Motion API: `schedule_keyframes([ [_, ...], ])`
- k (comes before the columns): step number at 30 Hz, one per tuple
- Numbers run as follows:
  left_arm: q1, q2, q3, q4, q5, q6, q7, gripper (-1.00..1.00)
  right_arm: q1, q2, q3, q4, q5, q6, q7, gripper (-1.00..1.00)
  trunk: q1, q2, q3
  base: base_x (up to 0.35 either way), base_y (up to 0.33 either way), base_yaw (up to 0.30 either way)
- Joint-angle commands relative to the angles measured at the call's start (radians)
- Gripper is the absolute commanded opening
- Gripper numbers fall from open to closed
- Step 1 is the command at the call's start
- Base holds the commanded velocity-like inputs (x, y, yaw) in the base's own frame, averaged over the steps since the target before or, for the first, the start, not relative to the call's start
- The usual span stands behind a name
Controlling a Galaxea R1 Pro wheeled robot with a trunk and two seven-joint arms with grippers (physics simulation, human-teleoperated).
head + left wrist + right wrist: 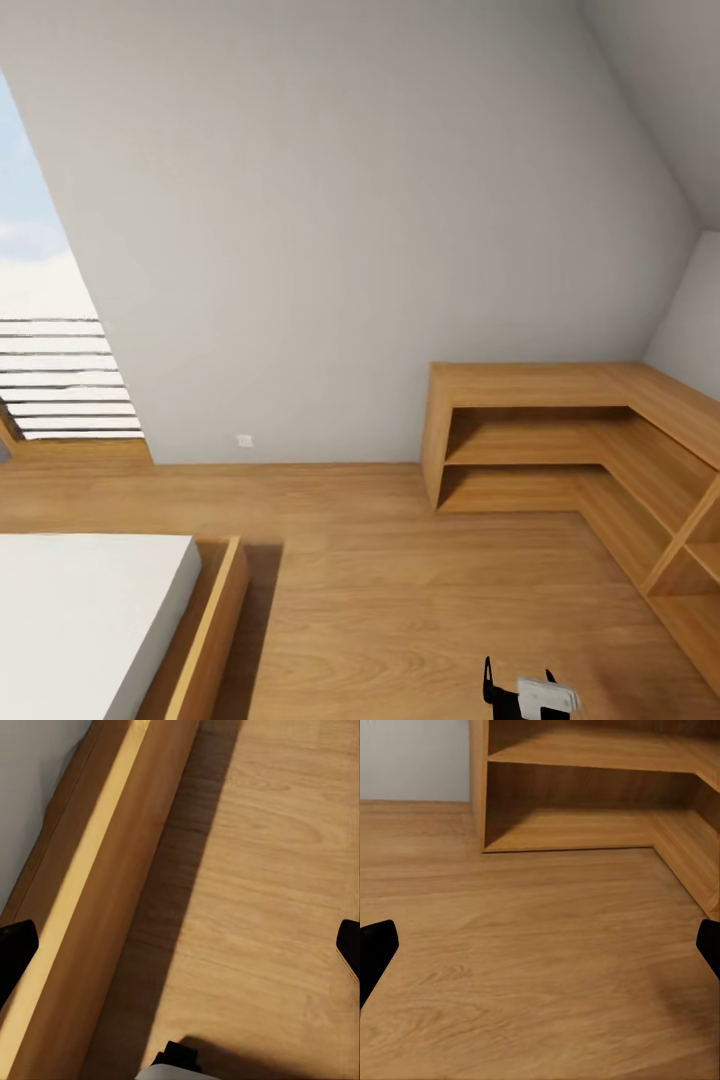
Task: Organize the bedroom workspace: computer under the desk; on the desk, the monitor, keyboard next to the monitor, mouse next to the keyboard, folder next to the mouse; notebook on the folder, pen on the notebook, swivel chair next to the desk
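The robot is in transit through the bedroom [350,200], and the head view faces a corner: sloped grey wall, a skylight [50,300] at left, the oak floor [400,580], a white bed [80,620] with a wooden frame at lower left, and an L-shaped wooden shelf unit [560,440] against the right wall. Its shelves look bare. None of the task's things (desk, monitor, chair, folder and the rest) appear here, so they presumably lie somewhere outside this view.

The left gripper [180,937] hangs over the floor just beside the bed frame [90,892], fingers spread wide with nothing between them. The right gripper [540,945] points at the floor toward the shelf unit [585,795], jaws likewise wide and empty. A dark gripper part shows at the head view's lower edge.

The step in hand is, by my judgement, finding the workspace. Doing it well means turning the base away from this corner until the black-topped desk comes into sight, keeping both arms tucked so the left one clears the bed frame during the turn, then driving up squarely to the chair first.
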Motion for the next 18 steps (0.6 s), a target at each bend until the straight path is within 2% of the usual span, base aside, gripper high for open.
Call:
schedule_keyframes([
  [1,-0.001,0.000,0.001,0.000,0.007,-0.004,-0.002,1.00,0.000,0.000,0.008,0.000,-0.001,0.000,-0.009,1.00,0.001,-0.001,-0.001,0.329,0.000,0.000],
  [18,-0.001,0.002,0.001,0.002,0.007,-0.004,-0.002,1.00,0.000,0.000,0.008,0.001,-0.001,0.000,-0.009,1.00,0.001,-0.001,-0.001,0.329,0.000,0.000],
])
